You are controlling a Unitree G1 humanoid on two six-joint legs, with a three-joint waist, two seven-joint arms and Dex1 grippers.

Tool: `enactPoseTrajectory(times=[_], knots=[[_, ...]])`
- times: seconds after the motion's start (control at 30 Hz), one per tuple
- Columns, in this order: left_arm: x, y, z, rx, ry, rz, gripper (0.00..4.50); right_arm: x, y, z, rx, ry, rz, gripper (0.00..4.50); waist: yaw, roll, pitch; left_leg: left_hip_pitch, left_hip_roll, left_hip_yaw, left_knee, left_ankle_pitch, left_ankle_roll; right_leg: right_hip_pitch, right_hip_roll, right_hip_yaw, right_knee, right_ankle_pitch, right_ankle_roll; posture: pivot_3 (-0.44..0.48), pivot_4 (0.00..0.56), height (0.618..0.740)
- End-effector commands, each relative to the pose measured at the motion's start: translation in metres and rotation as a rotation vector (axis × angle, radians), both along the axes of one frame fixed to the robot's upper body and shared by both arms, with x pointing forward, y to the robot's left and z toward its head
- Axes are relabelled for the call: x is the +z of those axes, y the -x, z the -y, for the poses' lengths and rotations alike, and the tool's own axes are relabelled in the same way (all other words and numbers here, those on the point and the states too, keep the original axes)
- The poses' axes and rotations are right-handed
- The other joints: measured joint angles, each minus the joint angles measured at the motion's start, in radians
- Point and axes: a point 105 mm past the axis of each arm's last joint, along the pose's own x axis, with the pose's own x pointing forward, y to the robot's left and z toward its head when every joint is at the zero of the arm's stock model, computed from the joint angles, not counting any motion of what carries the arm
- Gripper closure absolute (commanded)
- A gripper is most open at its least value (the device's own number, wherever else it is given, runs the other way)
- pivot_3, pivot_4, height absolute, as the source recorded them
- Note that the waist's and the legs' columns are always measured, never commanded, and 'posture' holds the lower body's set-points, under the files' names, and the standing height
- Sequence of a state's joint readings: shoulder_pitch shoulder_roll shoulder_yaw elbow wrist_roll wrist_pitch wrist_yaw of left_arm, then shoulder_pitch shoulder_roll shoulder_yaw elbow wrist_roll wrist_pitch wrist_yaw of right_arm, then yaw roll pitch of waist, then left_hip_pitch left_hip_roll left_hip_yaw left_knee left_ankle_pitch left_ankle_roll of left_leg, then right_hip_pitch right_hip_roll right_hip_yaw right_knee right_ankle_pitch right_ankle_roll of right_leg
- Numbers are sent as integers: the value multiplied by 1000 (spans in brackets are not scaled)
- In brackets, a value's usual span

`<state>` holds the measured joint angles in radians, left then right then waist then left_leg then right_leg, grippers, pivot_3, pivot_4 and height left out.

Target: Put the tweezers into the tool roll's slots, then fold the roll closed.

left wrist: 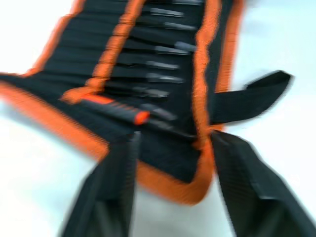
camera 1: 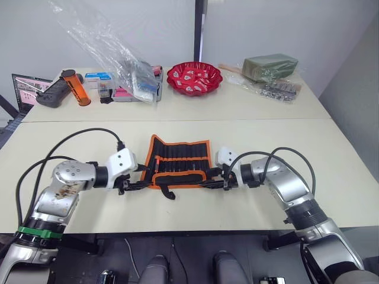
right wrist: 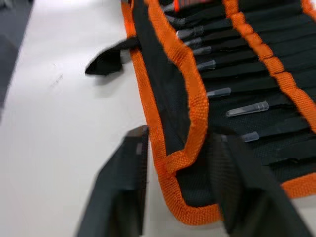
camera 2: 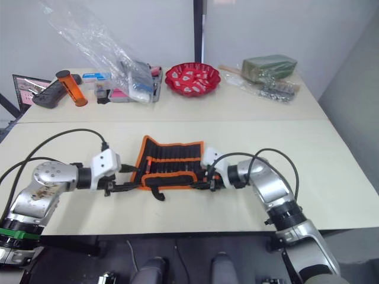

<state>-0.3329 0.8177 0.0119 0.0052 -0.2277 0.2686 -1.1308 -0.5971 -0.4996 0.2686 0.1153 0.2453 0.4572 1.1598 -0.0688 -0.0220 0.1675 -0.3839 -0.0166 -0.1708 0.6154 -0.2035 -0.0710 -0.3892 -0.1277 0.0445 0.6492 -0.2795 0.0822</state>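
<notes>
Worktop (camera 1: pixel 249 195): pale; tool roll (camera 1: pixel 179 161) lies open mid-front.
Head view: my left hand (camera 1: pixel 131 185) and right hand (camera 1: pixel 214 182) at its near corners.
Left wrist: fingers (left wrist: pixel 111 192) parted astride the orange-edged corner.
Right wrist: fingers (right wrist: pixel 123 187) spread over the hem; tweezers (right wrist: pixel 247 108) sit slotted.

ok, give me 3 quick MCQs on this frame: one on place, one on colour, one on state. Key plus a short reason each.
1. Where does the tool roll lie?
A. on the near table, between the two grippers
B. on the far table by the red bowl
C. on the floor

2. What colour is the roll's edging?
A. blue
B. orange
C. white

3. How do the left gripper and the right gripper stand?
A. both lifted well above the roll
B. one is holding the red bowl
C. both open, fingers straddling the roll's near corners

Answers:
1 A: the head views show it flat on the near table with an arm at each end.
2 B: orange binding runs round the black fabric.
3 C: each wrist view shows a corner between spread fingers.
</notes>
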Motion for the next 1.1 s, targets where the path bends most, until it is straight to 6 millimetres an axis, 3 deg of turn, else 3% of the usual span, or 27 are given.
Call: enactPoseTrajectory(times=[0.03, 0.13, 0.23, 0.27, 0.4, 0.57, 0.6, 0.83, 1.1], knots=[[33, 8, -9, 39, 135, 48, 695, 40, 0, 5, -17, -160, -22, 1549, -2, 0, 0, 0, 0, 0, 0, 0, 0, 0, 0, 0, 0, 0, 0, 0, 150, 740], [54, 22, -7, 59, 277, 41, 695, 51, 5, 12, -20, -226, -68, 1549, 0, 0, 0, 0, 0, 0, -1, 0, 1, 0, 0, 0, 0, 0, 0, 0, 150, 740], [60, 42, 8, 18, 371, -10, 695, 53, 13, 13, 3, -234, -100, 1549, 2, 0, 0, 0, 0, 0, -1, -1, 1, 1, 0, 0, 0, 0, 0, 0, 150, 740], [60, 48, 13, 3, 391, -31, 1253, 52, 14, 12, 11, -233, -107, 1522, 2, 0, 0, 0, 0, 0, -1, -1, 1, 1, 0, 0, -1, 0, 0, 0, 150, 740], [35, 69, 39, -67, 364, -145, 2514, 39, 30, 2, 84, -213, -159, 2713, 3, 0, 0, 0, 0, 0, 0, -1, 1, 1, 0, 0, -1, 0, 0, 0, 150, 740], [8, 59, 49, -35, 316, -164, 4180, 11, 34, -7, 102, -117, -141, 4396, 9, 0, 0, 0, 0, 0, 0, -1, 1, 1, 0, 0, -1, 0, -1, 0, 150, 740], [3, 54, 49, -25, 314, -161, 4463, 8, 32, -9, 92, -116, -136, 4500, 10, 0, 0, 1, 0, 1, 0, -1, 1, 1, 0, 0, -1, 0, -1, 0, 150, 740], [-9, 13, 55, 24, 299, -84, 4463, 3, 7, -22, -3, -130, -83, 4500, 21, 0, 0, 0, 0, 1, 0, 0, 0, 1, 0, 0, -1, 1, -1, 0, 150, 740], [-22, -14, 59, 54, 220, 11, 4463, -4, -17, -29, -117, -128, -23, 4500, 21, 0, 0, 0, 0, 1, 0, 0, 0, 0, 0, 0, -1, 1, -2, 0, 150, 740]])
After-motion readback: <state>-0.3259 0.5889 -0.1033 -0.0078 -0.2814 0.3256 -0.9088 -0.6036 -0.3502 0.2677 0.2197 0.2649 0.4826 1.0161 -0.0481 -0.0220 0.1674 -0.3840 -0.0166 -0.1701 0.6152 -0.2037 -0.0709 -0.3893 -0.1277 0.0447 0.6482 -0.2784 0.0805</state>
